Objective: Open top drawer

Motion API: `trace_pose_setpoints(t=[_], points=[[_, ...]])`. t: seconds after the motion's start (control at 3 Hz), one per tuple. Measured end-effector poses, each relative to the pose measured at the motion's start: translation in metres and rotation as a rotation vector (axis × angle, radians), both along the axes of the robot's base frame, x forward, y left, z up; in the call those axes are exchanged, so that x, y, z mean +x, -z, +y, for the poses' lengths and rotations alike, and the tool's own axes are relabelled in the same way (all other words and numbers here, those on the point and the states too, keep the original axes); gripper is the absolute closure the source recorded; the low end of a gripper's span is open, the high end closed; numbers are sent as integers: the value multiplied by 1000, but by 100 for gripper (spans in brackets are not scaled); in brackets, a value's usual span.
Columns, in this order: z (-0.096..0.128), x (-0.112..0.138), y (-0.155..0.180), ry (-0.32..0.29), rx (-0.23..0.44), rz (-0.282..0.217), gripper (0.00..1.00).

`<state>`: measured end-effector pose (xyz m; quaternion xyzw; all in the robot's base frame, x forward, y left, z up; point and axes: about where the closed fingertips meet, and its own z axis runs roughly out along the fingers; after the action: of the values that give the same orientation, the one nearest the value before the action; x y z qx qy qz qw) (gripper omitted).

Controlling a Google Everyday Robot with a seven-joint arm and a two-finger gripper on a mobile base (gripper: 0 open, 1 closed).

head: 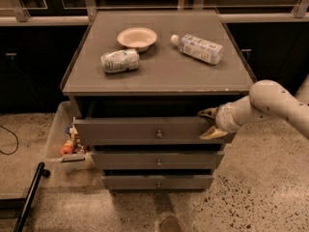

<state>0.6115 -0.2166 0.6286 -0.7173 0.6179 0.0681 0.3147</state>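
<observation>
The top drawer (120,131) is a wide grey-brown front with a small round knob (159,134) at its centre. It stands pulled out a little from the cabinet, with a dark gap above it. My gripper (210,123) is at the drawer front's right end, reaching in from the right on a white arm (270,100). Its two tan fingers are apart. The upper fingertip (207,113) sits at the drawer's top edge and the lower one (211,134) lies against the front. The gripper is well right of the knob.
Two narrower drawer fronts (157,161) sit below, stepped back. On the cabinet top (164,76) lie a bowl (137,37), a lying can (120,61) and a lying bottle (198,48). A clear bin with items (65,144) stands at the left, with a black pole (29,197) on the floor.
</observation>
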Motion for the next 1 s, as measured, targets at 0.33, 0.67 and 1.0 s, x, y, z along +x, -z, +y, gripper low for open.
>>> trace_pose_setpoints(t=[0.33,0.67,1.0], points=[[0,0,-5,0,0,0,75],[0,0,-5,0,0,0,71],[0,0,-5,0,0,0,49]])
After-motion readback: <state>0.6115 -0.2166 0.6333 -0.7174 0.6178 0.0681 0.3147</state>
